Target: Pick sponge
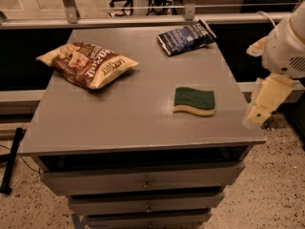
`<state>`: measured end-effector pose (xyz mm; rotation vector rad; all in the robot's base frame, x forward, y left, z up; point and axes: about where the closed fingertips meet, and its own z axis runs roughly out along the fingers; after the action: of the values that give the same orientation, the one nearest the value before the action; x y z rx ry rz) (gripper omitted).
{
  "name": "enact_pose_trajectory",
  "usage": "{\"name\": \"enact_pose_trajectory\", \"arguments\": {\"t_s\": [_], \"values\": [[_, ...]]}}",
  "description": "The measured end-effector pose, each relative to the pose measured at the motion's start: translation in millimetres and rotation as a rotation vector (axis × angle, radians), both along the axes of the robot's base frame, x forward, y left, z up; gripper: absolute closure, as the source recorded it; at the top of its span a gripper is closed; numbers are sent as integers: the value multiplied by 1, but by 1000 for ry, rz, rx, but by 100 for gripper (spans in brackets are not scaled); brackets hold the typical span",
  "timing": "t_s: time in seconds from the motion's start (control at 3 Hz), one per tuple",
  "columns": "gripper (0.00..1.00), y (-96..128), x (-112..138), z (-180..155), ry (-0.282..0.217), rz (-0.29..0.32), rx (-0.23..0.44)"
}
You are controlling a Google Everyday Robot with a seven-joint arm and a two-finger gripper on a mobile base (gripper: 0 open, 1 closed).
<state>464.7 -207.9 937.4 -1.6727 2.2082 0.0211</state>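
The sponge (194, 100) lies flat on the grey table top (133, 113), right of the middle and toward the front. It has a dark green top over pale yellow foam and a wavy front edge. My gripper (256, 117) hangs at the right edge of the view, just off the table's right side, pale and pointing down and to the left. It is to the right of the sponge, apart from it, and holds nothing that I can see.
A brown and yellow snack bag (88, 63) lies at the left of the table. A dark blue snack bag (186, 37) lies at the back right. Drawers (143, 181) sit under the top. A metal rail (143, 19) runs behind the table.
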Motion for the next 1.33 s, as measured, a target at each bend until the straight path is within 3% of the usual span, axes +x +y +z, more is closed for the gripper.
{"name": "enact_pose_trajectory", "arguments": {"t_s": [0.67,1.33], "values": [[0,26,55,-69,13,-6,170],[0,48,81,-101,27,-15,272]]}}
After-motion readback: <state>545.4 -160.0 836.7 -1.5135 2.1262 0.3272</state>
